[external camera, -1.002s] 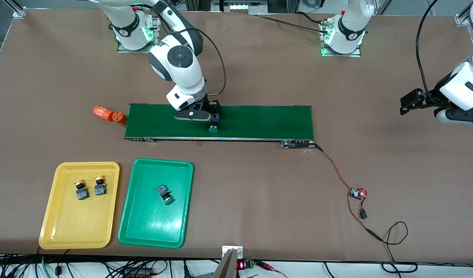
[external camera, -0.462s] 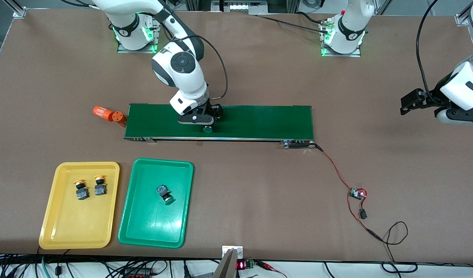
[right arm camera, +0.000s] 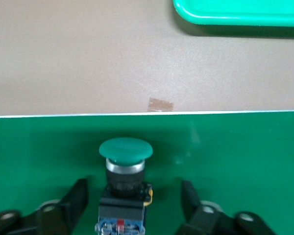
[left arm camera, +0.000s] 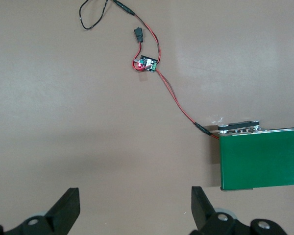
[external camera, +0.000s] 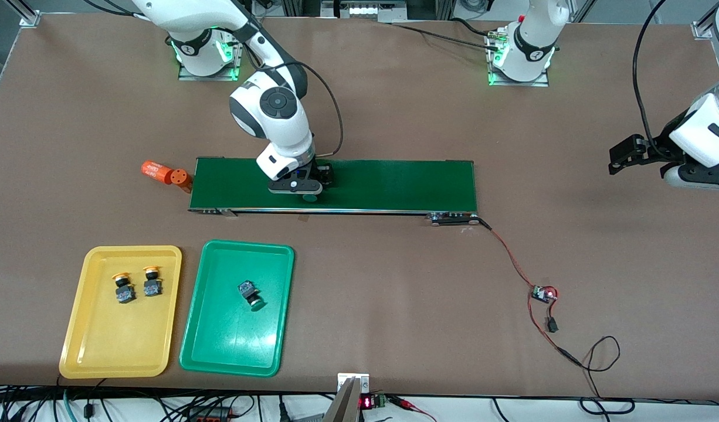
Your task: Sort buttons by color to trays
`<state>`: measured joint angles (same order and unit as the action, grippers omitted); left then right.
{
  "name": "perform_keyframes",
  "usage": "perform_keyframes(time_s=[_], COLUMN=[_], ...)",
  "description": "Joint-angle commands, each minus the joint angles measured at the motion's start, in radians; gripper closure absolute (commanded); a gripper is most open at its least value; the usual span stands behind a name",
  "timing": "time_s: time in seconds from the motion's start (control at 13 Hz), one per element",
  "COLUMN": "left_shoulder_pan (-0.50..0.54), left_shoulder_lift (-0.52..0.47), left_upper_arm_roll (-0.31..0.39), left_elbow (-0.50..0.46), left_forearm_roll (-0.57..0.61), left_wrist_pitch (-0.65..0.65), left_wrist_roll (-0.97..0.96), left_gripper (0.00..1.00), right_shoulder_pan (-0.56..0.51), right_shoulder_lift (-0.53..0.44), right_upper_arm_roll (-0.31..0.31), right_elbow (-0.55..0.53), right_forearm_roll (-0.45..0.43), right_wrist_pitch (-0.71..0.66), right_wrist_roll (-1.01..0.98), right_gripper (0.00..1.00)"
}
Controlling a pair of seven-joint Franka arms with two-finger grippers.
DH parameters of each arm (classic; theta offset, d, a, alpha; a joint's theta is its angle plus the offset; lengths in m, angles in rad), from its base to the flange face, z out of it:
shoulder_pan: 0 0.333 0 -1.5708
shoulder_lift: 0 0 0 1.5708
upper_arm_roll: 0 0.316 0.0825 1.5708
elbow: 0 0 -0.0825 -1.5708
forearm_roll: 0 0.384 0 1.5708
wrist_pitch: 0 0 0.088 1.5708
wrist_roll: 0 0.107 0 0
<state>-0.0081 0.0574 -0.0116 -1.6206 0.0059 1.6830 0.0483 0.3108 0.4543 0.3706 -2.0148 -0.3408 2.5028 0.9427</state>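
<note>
Green button (right arm camera: 124,169): on conveyor belt (external camera: 394,184), between spread fingers of right hand (right arm camera: 134,205), axis along hand's reach. Left hand (left arm camera: 132,208): spread, waiting over tabletop (external camera: 394,117) off belt's end.

- Your table (external camera: 394,105) is brown and matte, evenly lit, with no hard shadows.
- Aluminium frame posts (external camera: 25,12) stand at its corners by the arm bases.
- Along the table's edge nearest the front camera, cables (external camera: 160,407) lie tangled beside a small red digit display (external camera: 366,402).
</note>
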Motion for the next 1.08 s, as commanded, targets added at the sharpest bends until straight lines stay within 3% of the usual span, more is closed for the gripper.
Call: perform_keyframes(time_s=[0.0, 0.15, 0.23, 0.62, 1.0], left_shoulder_pan=[0.002, 0.002, 0.002, 0.004, 0.004], left_shoulder_lift=[0.012, 0.013, 0.012, 0.013, 0.012], left_upper_arm_roll=[0.002, 0.002, 0.002, 0.002, 0.002], left_elbow=[0.028, 0.028, 0.028, 0.027, 0.027], left_forearm_roll=[-0.004, -0.004, -0.004, -0.004, -0.004], left_wrist_pitch=[-0.011, -0.011, -0.011, -0.012, -0.012], left_wrist_roll=[0.027, 0.027, 0.027, 0.027, 0.027], left_gripper=[0.00, 0.00, 0.00, 0.00, 0.00], right_shoulder_pan=[-0.007, -0.009, -0.012, -0.029, -0.038], right_shoulder_lift=[0.012, 0.012, 0.009, -0.006, 0.099], right_upper_arm_roll=[-0.007, -0.009, -0.009, -0.016, -0.151], right_elbow=[0.014, 0.016, 0.027, 0.207, 0.373], right_forearm_roll=[-0.027, -0.026, -0.024, -0.014, 0.000], right_wrist_pitch=[0.011, 0.011, 0.010, -0.131, -0.122], right_wrist_roll=[0.007, 0.011, 0.008, -0.083, -0.416], right_gripper=[0.63, 0.89, 0.94, 0.93, 0.91])
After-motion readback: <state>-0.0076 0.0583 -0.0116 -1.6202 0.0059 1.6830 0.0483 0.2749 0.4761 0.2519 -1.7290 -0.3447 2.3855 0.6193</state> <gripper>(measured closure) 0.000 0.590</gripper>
